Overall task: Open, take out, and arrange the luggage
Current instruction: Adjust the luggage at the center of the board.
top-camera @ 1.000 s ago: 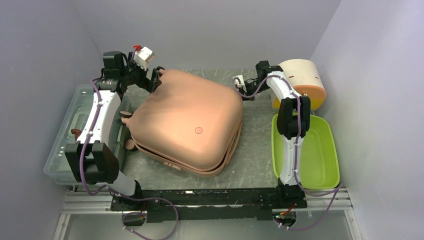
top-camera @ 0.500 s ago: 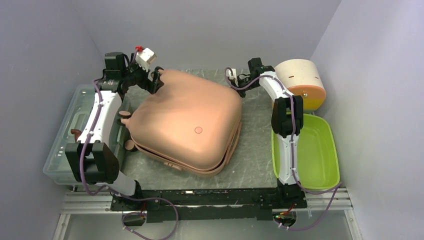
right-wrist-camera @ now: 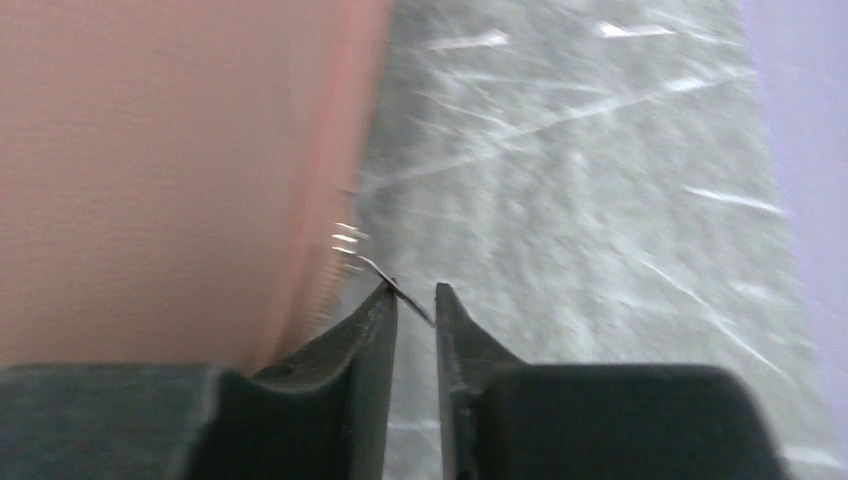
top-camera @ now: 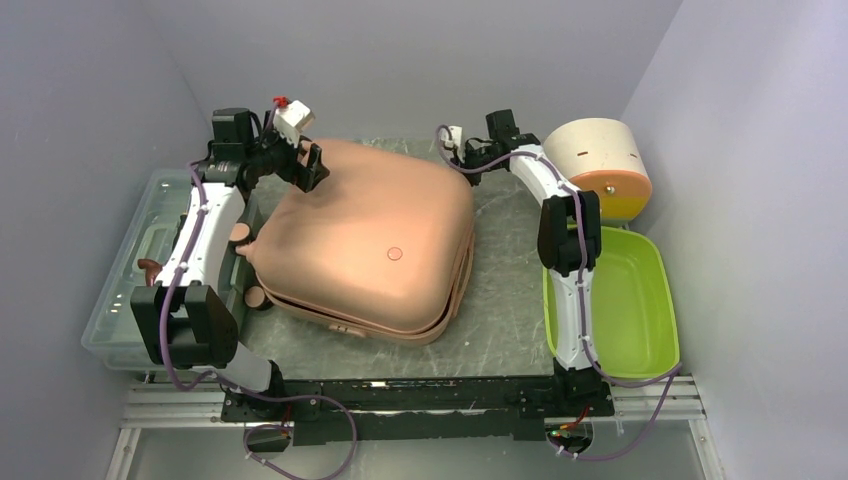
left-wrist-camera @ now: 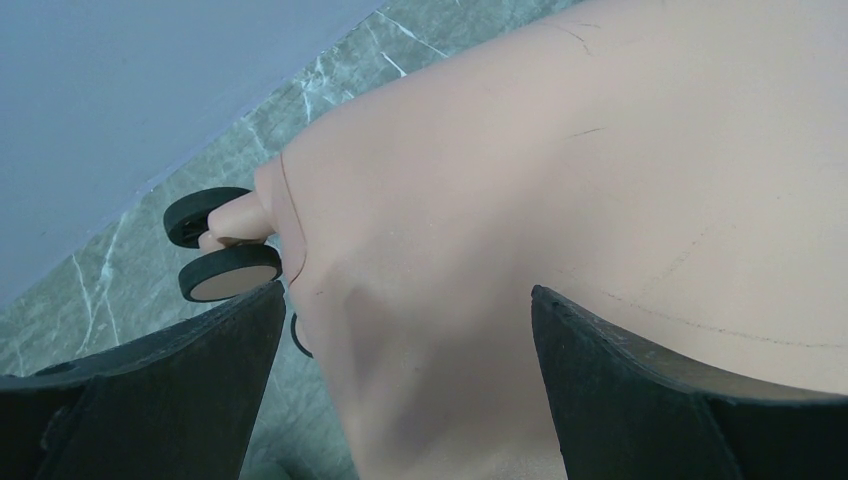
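- My left gripper (left-wrist-camera: 407, 292) stands wide open, its two black fingers (left-wrist-camera: 150, 390) straddling a rounded corner of the large salmon-pink hard-shell suitcase (top-camera: 365, 250). I cannot tell whether they touch the shell.
- Just beside my left-hand finger sit two black wheels (left-wrist-camera: 230, 272) with pink hubs, paired on one caster.
- My right gripper (right-wrist-camera: 415, 290) is at the suitcase's far right corner, its jaws parted by only a narrow slit. A thin silver metal tab (right-wrist-camera: 380, 275) lies across that slit at the tips, and I cannot tell whether it is pinched or merely touching.
- One suitcase: it lies flat and closed in the middle of the grey marbled table (top-camera: 510, 300), its seam showing along the near edge.
- One clear plastic bin (top-camera: 110, 320) sits just beside it on the left. One lime-green tray (top-camera: 630, 310) stands apart on the right.
- One cream cylinder with an orange face (top-camera: 605, 160) lies at the far right, behind the tray.
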`<state>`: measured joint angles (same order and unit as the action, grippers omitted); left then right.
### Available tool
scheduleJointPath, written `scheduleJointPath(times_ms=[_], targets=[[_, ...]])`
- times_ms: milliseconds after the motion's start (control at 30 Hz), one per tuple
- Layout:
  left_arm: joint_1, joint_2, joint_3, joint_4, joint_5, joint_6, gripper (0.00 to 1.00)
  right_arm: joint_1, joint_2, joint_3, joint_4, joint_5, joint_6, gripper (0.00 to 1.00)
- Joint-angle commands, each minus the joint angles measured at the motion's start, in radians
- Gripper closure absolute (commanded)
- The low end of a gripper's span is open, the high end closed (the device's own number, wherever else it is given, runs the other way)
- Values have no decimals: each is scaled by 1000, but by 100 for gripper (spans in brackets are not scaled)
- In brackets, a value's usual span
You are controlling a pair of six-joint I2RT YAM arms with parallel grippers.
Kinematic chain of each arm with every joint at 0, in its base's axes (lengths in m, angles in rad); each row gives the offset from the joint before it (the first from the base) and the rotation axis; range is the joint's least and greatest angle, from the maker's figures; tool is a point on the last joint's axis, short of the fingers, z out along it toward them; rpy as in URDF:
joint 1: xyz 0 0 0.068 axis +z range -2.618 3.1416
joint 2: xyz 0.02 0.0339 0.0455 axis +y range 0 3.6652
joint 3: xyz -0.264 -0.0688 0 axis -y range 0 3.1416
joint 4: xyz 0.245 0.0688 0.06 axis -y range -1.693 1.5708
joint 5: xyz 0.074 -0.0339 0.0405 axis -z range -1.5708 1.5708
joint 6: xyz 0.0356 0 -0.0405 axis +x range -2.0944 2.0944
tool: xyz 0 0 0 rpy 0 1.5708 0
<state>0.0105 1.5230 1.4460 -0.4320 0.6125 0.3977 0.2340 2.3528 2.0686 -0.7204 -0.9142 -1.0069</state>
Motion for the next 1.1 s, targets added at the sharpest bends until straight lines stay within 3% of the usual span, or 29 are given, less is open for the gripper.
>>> scheduleJointPath(times_ms=[0,67,267,533,567,600,733,933,1067], targets=[[-4,-39,54,-26,5,-19,1,106,-66,-111,305,395,112,70],[-4,-35,84,-52,-10,-22,1,65,-144,-144,322,410,182,63],[-31,-79,102,-89,-57,12,1,-38,-323,-160,163,392,366,54],[-35,-217,78,-271,-74,127,1,-47,-727,-605,57,341,167,34],[-35,-239,67,-300,-72,139,1,-45,-754,-624,16,328,133,8],[-34,-261,55,-334,-62,153,1,-45,-778,-637,-50,297,70,1],[-35,-365,-15,-497,36,240,1,-28,-905,-750,-227,171,-208,0],[-34,-541,-260,-626,218,351,1,111,-1135,-1080,-92,135,-428,0],[-34,-626,-375,-650,284,379,1,240,-1204,-1178,-25,85,-500,0]])
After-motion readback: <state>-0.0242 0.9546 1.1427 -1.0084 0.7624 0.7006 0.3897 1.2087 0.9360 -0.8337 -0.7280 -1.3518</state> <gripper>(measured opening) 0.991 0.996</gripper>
